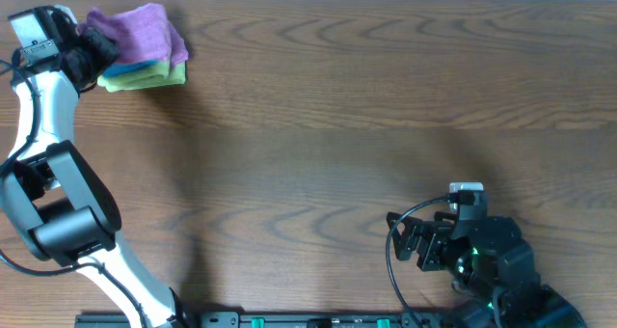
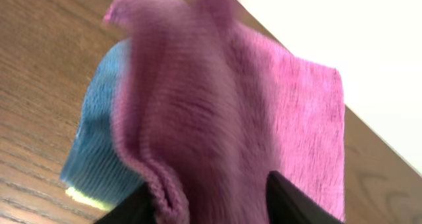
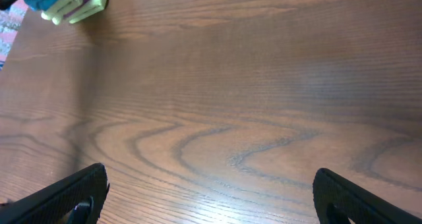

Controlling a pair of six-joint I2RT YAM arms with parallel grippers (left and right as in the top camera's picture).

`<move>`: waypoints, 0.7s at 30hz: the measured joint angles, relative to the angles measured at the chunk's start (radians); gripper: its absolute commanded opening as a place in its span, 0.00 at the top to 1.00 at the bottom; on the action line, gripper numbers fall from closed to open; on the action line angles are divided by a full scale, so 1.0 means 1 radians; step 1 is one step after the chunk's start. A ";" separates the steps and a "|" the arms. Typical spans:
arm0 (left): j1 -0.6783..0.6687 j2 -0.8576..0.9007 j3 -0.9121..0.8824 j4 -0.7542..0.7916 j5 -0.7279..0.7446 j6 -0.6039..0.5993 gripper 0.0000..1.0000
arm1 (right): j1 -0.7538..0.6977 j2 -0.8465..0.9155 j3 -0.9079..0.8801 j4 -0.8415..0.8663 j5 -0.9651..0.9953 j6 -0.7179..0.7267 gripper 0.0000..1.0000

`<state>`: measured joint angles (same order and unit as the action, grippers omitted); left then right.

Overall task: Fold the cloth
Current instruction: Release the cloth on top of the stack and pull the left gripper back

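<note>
Cloth: the lilac cloth (image 1: 140,31) lies bunched at the far left corner of the wooden table (image 1: 386,96), as the top layer of a small stack. In the left wrist view its knit (image 2: 217,99) fills most of the frame, one rumpled edge drawn down toward the camera.

Stack beneath: a bright blue folded cloth (image 1: 128,69) sits directly under it, and a yellow-green folded cloth (image 1: 147,80) lies at the bottom on the tabletop. Both show along the near side in the overhead view. From the left wrist, the blue (image 2: 92,145) shows left of the lilac, with only a sliver of yellow-green (image 2: 82,196) below it.

Left gripper: the left gripper (image 1: 96,50) is at the stack's left edge. Its two dark fingers (image 2: 132,209) are opening around the lilac cloth's gathered edge, which runs down between them.

Left arm: the white arm (image 1: 39,106) reaches up the table's left side from the near edge.

Right gripper: the right gripper (image 1: 415,241) is near the front right of the table, well apart from the stack. Its fingers (image 3: 72,197) are spread wide with nothing between them, bare wood grain below.

Right wrist view: the stack appears small in the top left corner, its yellow-green layer (image 3: 76,6) plainest.
</note>
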<state>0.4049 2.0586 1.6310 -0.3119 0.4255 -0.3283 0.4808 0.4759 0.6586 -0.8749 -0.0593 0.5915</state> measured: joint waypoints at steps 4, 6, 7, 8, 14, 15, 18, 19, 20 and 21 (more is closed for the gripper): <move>0.000 0.000 0.000 0.000 -0.002 0.011 0.30 | 0.000 0.000 0.000 0.000 0.000 0.000 0.01; 0.000 0.000 0.000 -0.002 -0.005 0.010 0.25 | 0.000 0.000 0.000 0.000 0.000 0.000 0.01; 0.000 0.000 0.000 -0.003 -0.007 0.013 0.23 | 0.000 0.000 0.000 0.000 0.000 0.000 0.01; 0.000 0.000 0.000 -0.005 -0.007 0.013 0.22 | 0.000 0.000 0.000 0.000 0.000 0.000 0.01; 0.006 -0.026 0.000 -0.049 -0.013 0.019 0.13 | 0.000 0.000 0.000 0.000 0.000 0.000 0.01; 0.010 -0.043 0.000 -0.068 -0.017 0.022 0.11 | 0.000 0.000 0.000 0.000 0.000 0.000 0.01; 0.024 -0.123 0.000 -0.146 -0.040 0.037 0.03 | 0.000 0.000 0.000 0.000 0.000 0.000 0.01; 0.027 -0.158 0.000 -0.175 -0.045 0.042 0.03 | 0.000 0.000 0.000 0.000 0.000 0.000 0.01; 0.031 -0.185 0.000 -0.200 -0.048 0.045 0.03 | 0.000 0.000 0.000 0.000 0.000 0.000 0.01; 0.032 -0.211 0.001 -0.224 -0.053 0.048 0.03 | 0.000 0.000 0.000 0.000 0.000 0.000 0.01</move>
<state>0.4370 1.8477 1.6321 -0.5358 0.3725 -0.2802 0.4805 0.4759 0.6586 -0.8749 -0.0593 0.5915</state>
